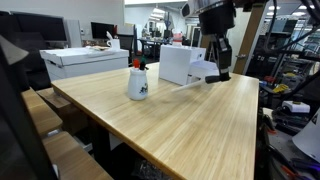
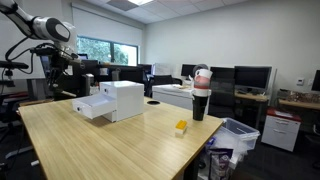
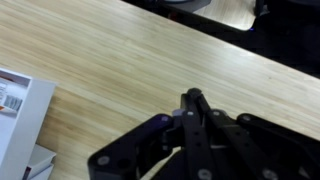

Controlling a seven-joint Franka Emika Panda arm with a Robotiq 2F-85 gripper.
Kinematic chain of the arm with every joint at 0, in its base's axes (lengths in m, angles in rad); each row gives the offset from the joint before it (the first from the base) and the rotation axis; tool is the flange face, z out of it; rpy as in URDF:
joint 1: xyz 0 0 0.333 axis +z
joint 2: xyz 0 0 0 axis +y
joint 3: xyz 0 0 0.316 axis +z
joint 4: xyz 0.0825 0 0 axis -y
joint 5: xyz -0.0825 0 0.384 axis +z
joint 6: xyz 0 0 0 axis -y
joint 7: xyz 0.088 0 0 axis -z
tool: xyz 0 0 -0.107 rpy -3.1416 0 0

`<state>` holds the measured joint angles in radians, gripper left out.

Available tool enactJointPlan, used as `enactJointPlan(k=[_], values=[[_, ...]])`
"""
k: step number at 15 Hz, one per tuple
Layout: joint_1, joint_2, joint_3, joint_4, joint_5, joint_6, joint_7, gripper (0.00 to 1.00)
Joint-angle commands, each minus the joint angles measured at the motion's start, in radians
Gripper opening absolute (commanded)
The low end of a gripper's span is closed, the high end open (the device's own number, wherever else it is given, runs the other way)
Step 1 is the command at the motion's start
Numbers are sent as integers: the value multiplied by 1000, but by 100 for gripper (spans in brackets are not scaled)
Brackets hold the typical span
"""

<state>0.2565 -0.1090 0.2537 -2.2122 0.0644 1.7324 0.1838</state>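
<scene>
Gripper [image 3: 190, 102] pinched fully shut with nothing between the jaws, hanging over the table [image 3: 120, 60] just beside the white box [image 3: 18, 105]. I read this as lining up a closed-finger nudge at the box, which calls for careful aim. Farther off, exterior views add 1 white mug [image 1: 137, 83] and 1 yellow block [image 2: 181, 127], both unseen from the wrist.

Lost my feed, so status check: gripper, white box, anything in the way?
Gripper shut, nothing seen held. White box on table, beside gripper, untouched. Cup stands well clear.
</scene>
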Motion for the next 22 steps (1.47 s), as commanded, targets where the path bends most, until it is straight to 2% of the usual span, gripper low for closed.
enactJointPlan(k=[1,6,12,20,22], values=[[2,25,18,143,-16,-179,49,5],[-3,73,22,306,-28,-333,63,5],[-6,155,8,451,-60,-421,49,5],[3,328,-26,709,-107,-575,17,5],[9,401,-34,806,-115,-632,7,5]])
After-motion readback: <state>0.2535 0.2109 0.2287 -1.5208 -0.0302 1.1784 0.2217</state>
